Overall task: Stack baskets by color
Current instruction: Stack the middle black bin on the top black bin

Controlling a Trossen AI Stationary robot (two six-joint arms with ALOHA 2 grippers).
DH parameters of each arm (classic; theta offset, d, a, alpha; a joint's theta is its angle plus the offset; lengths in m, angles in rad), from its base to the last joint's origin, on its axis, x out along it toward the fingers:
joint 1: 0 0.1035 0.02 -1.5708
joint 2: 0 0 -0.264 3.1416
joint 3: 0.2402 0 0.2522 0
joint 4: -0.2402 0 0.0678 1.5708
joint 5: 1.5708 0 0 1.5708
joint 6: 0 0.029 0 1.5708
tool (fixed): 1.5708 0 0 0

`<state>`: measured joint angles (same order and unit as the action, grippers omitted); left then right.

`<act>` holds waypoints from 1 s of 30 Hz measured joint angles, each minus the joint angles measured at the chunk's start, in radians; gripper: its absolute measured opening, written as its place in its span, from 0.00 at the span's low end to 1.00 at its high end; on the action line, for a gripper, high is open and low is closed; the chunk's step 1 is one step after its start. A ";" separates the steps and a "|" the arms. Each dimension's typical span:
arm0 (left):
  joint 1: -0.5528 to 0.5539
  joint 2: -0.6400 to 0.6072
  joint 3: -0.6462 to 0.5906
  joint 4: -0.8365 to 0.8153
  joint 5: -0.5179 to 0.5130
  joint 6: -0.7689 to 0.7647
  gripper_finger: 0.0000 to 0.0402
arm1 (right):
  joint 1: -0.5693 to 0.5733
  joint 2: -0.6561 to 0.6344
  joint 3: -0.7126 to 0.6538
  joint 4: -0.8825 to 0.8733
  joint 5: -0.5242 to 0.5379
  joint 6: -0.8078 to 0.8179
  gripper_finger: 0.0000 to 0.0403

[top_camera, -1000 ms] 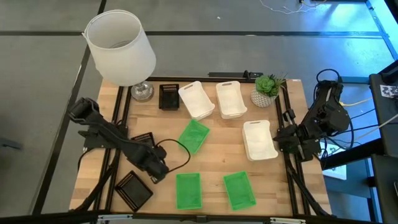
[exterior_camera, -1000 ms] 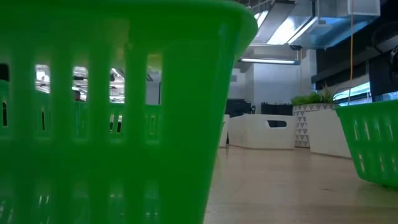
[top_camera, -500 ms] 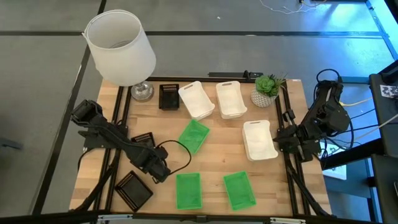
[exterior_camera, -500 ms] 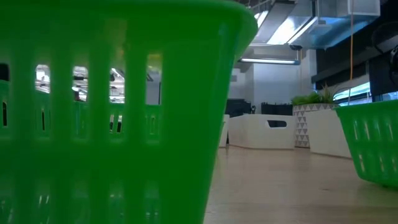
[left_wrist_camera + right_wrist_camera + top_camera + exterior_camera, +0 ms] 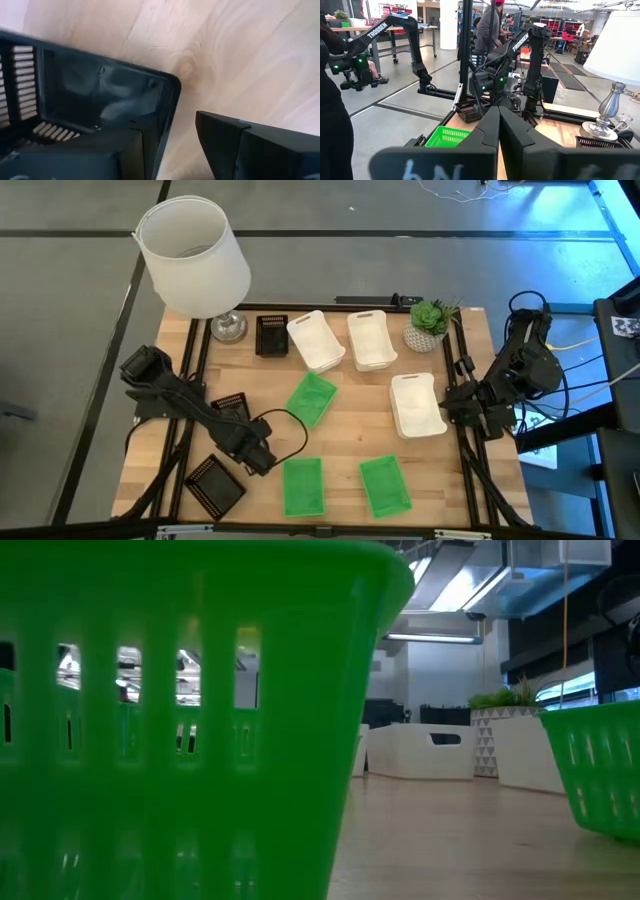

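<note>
My left gripper (image 5: 254,458) points down at the table's near left, open. In the left wrist view its fingers stand astride the corner of a black basket (image 5: 95,95). In the high view it stands between one black basket (image 5: 230,402) half under the arm and another (image 5: 215,485); which one it straddles is hidden. A third black basket (image 5: 271,335) sits at the back. Three green baskets (image 5: 312,398) (image 5: 303,485) (image 5: 385,485) and three white baskets (image 5: 317,340) (image 5: 372,340) (image 5: 418,405) lie singly. My right gripper (image 5: 498,131) waits shut at the right edge. My left gripper comes from above, with one finger (image 5: 75,160) inside the black basket and the other finger (image 5: 250,150) outside its end wall (image 5: 167,107), close to the corner. The basket sits flat on the table. Whether either finger touches the wall I cannot tell.
A big white lampshade (image 5: 195,255) on a metal foot stands at the far left corner, and a potted plant (image 5: 430,325) at the far right. In the low view a green basket (image 5: 180,720) fills the left half. Bare wood lies in the table's middle.
My left gripper has sunk a little toward the black basket, and its arm has leaned slightly toward the table's near edge. The baskets and the right arm have kept still.
</note>
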<state>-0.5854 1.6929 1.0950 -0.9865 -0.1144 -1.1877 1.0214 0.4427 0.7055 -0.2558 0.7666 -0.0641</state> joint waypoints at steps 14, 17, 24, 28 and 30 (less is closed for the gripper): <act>0.063 0.101 0.000 0.006 0.030 0.226 0.04 | 0.000 0.000 0.000 0.000 0.000 0.003 0.02; 0.093 0.072 0.000 -0.010 0.027 0.253 0.02 | 0.000 0.000 0.000 0.000 0.000 0.003 0.02; 0.188 -0.049 0.000 -0.018 0.048 0.337 0.00 | 0.000 0.000 0.000 -0.003 0.000 0.003 0.02; 0.243 -0.142 0.001 -0.022 0.037 0.390 0.00 | 0.000 0.001 0.000 -0.004 0.000 0.003 0.02; 0.276 -0.186 0.001 -0.023 0.022 0.419 0.00 | 0.000 0.001 0.000 -0.004 0.000 0.003 0.02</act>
<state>-0.3095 1.5069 1.0959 -1.0096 -0.0929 -0.7682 1.0214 0.4435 0.7055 -0.2597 0.7670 -0.0612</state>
